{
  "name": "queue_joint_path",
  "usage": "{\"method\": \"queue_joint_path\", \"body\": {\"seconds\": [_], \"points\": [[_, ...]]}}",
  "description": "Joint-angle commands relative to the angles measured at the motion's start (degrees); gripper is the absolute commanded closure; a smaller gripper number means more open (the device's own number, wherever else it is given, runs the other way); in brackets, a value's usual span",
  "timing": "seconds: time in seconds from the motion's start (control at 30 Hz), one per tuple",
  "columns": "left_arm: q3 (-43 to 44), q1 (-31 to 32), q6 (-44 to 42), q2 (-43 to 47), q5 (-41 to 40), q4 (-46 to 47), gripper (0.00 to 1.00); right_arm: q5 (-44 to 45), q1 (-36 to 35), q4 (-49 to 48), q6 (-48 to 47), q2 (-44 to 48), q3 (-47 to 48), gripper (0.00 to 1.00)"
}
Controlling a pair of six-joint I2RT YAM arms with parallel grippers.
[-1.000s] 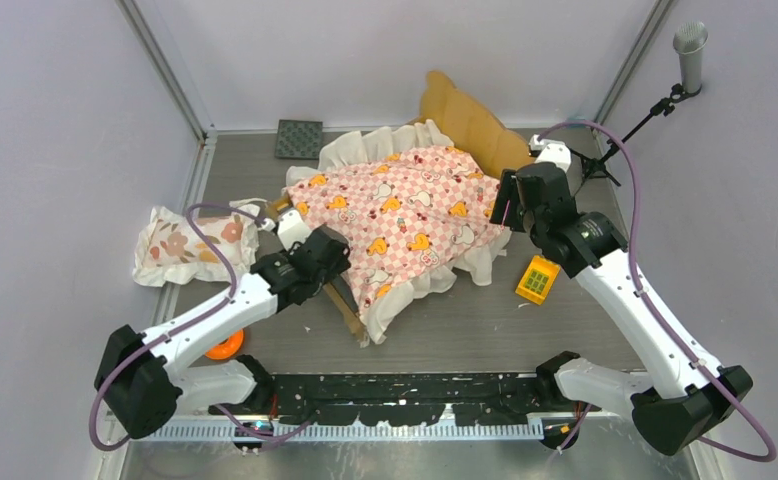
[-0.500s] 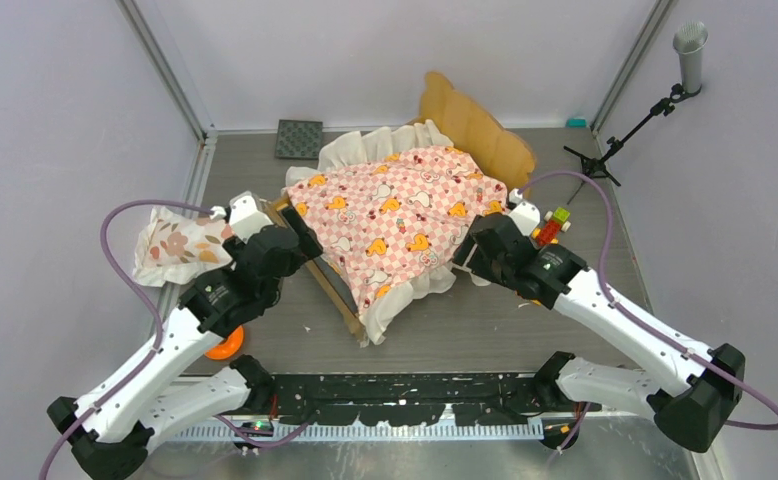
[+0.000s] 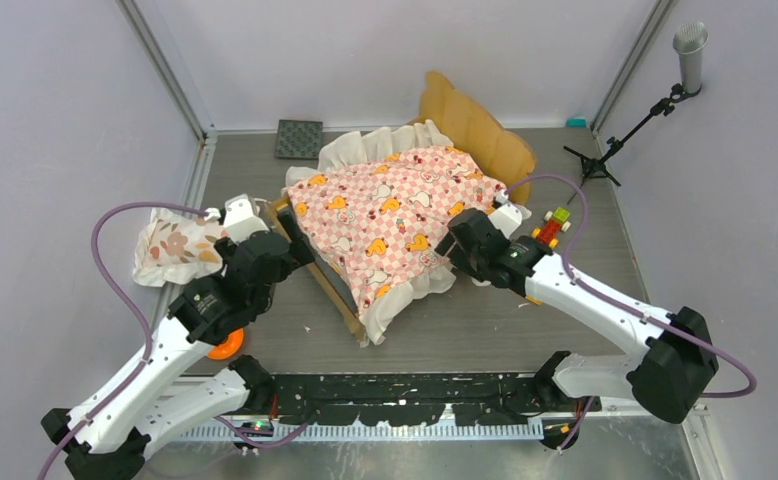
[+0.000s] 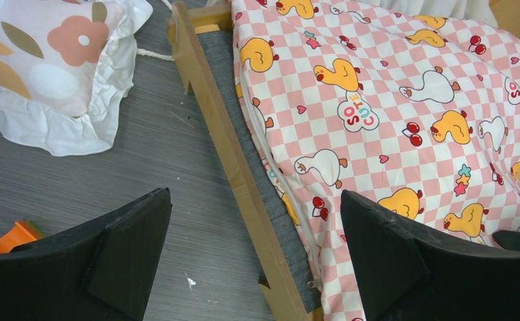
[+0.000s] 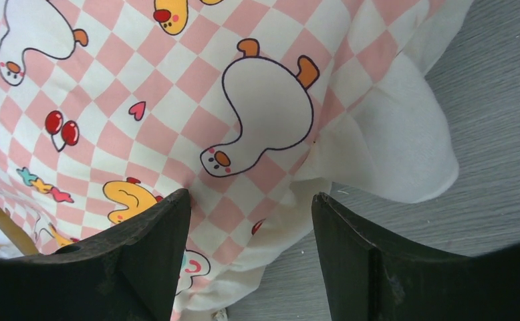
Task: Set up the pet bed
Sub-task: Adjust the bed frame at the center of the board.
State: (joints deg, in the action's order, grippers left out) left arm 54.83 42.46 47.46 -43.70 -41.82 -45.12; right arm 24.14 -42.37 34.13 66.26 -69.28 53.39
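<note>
The pet bed (image 3: 477, 126) lies diagonally mid-table, its wavy tan headboard at the back right. A pink-checkered duck sheet (image 3: 395, 212) covers it and hangs over the near corner. The wooden side rail (image 4: 222, 134) and a strip of grey mattress (image 4: 260, 182) show along the left side. My left gripper (image 3: 287, 243) is open above that rail (image 3: 331, 290), holding nothing; in the left wrist view the left gripper (image 4: 254, 194) straddles the rail. My right gripper (image 3: 459, 242) is open over the sheet's right edge; in the right wrist view the right gripper (image 5: 250, 194) has the sheet (image 5: 177, 80) and its white ruffle (image 5: 398, 154) under it.
A floral ruffled pillow (image 3: 180, 246) lies on the table left of the bed, also in the left wrist view (image 4: 50, 73). A dark square pad (image 3: 298, 138) sits at the back. An orange object (image 3: 227, 346) lies near the left arm, a colourful toy (image 3: 553, 224) right of the bed, a microphone stand (image 3: 630, 128) beyond.
My left gripper drew back leftward from the bed's near side and opened wide. My right arm swung from beside the headboard down to the sheet's right edge, covering a yellow toy.
</note>
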Motion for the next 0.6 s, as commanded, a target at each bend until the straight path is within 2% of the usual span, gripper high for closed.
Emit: {"method": "queue_joint_path", "body": {"seconds": [0.0, 0.1, 0.2, 0.33, 0.47, 0.57], "points": [[-0.65, -0.18, -1.4, 0.96, -1.02, -0.53, 0.0, 1.78, -0.31, -4.65, 1.71, -3.37, -0.06, 0.29], [-1.23, -0.18, -1.42, 1.6, -0.96, -0.83, 0.0, 1.05, -0.33, -5.38, 1.45, -6.91, 0.5, 0.28], [-1.83, -0.18, -1.36, 2.39, -1.0, -1.08, 0.0, 0.93, -0.3, -6.18, 0.81, -10.2, 0.7, 0.35], [-2.19, -0.16, -1.38, 3.3, -1.21, -1.31, 0.0, 1.96, -0.34, -6.35, -1.37, -13.3, 1.43, 0.57], [-1.52, -0.18, -2.1, 3.7, -1.91, -2.1, 0.0, 3.9, -0.31, -5.32, -6.67, -13.08, 3.26, 0.85], [-0.73, -0.18, -3.55, 3.71, -2.27, -2.43, 0.0, 4.77, 0.71, -2.42, -12.52, -13.45, 6.94, 0.99]]}}
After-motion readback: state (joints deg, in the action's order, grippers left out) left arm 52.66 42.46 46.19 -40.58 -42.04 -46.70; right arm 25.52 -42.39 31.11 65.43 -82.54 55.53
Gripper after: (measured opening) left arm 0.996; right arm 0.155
